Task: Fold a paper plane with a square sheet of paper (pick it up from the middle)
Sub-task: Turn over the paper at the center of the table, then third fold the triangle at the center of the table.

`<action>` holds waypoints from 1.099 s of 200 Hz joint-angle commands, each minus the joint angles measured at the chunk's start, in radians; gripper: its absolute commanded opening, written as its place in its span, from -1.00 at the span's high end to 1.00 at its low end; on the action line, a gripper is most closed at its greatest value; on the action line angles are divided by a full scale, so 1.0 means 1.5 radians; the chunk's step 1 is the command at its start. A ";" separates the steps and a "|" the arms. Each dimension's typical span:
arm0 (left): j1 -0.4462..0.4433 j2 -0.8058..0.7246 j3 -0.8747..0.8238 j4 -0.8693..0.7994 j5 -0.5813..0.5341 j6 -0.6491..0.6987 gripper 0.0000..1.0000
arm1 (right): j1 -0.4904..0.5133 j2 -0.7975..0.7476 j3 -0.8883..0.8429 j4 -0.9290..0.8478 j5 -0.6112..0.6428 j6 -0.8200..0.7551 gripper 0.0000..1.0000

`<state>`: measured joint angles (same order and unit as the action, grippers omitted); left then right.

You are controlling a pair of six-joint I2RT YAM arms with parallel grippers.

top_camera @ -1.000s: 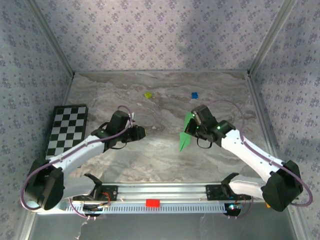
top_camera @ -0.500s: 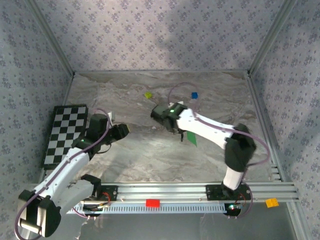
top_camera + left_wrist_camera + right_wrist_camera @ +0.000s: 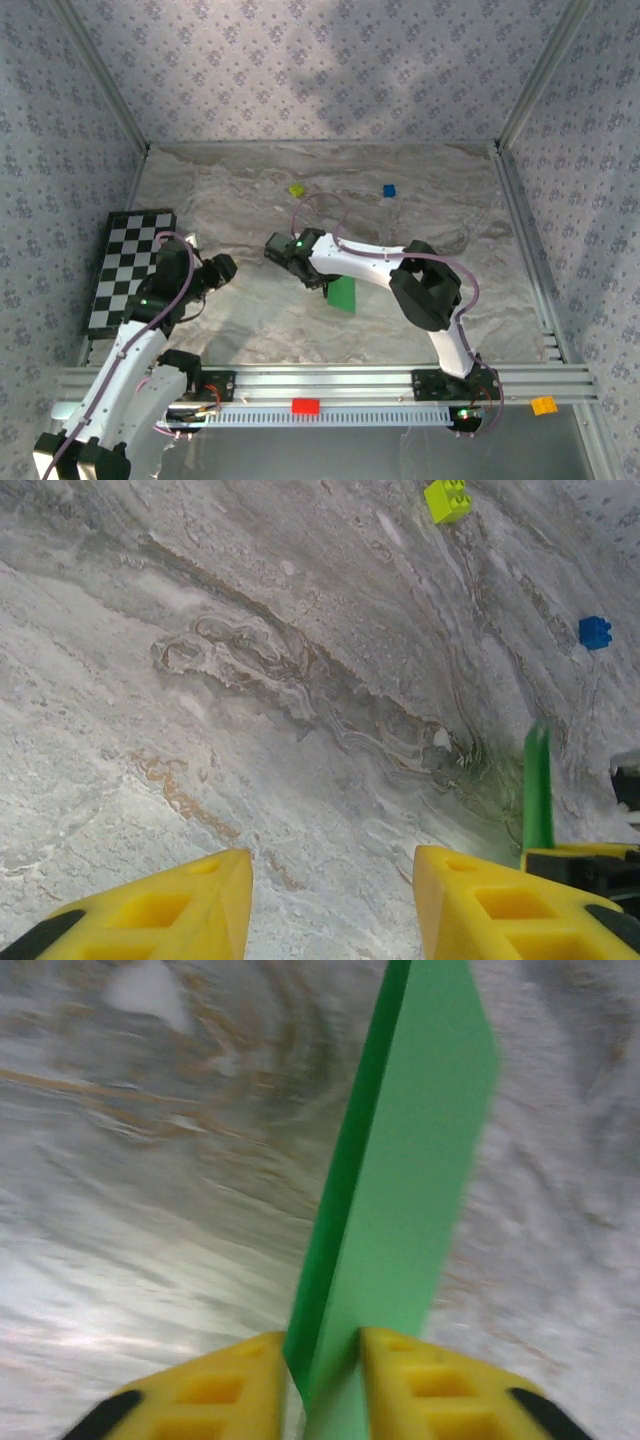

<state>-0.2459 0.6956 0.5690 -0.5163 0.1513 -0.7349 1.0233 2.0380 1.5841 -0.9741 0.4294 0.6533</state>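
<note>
The paper plane (image 3: 410,1180) is a narrow folded strip of bright green paper with a lengthwise crease. It stands between the fingers of my right gripper (image 3: 322,1345), whose jaws sit close together, one against each flap; the picture is blurred. From above, the paper plane (image 3: 342,293) juts out just below my right gripper (image 3: 318,278) over the table's middle. My left gripper (image 3: 333,865) is open over bare marble with nothing between its fingers. It hangs to the left (image 3: 222,267), apart from the paper plane (image 3: 537,785), whose edge shows at its right.
A black-and-white checkerboard (image 3: 133,268) lies at the left edge under my left arm. A yellow-green block (image 3: 296,189) and a blue block (image 3: 389,190) sit toward the back. Patterned walls close in three sides. A metal rail (image 3: 330,380) runs along the front.
My right arm has swung left across the table with the green paper, from right of centre to the middle. My left arm has drawn back left toward the checkerboard.
</note>
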 commanded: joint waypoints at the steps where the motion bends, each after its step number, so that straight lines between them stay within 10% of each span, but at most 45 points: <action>1: 0.004 0.010 -0.007 0.001 0.044 -0.012 0.06 | -0.009 -0.045 -0.017 0.128 -0.127 -0.045 0.17; 41: 0.004 0.066 -0.026 0.091 0.166 -0.034 0.05 | -0.069 -0.242 -0.214 0.299 -0.209 -0.004 -0.02; 93: -0.050 0.199 -0.007 0.163 0.245 -0.037 0.15 | -0.281 -0.446 -0.621 0.656 -0.546 0.106 0.51; 220: -0.186 0.413 0.055 0.302 0.243 -0.106 0.15 | -0.361 -0.277 -0.666 0.739 -0.688 0.088 0.83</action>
<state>-0.5026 1.2793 0.6147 -0.1162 0.4946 -0.8703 0.4961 1.5806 0.5861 0.1268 -0.5762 0.8036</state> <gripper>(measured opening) 0.424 0.088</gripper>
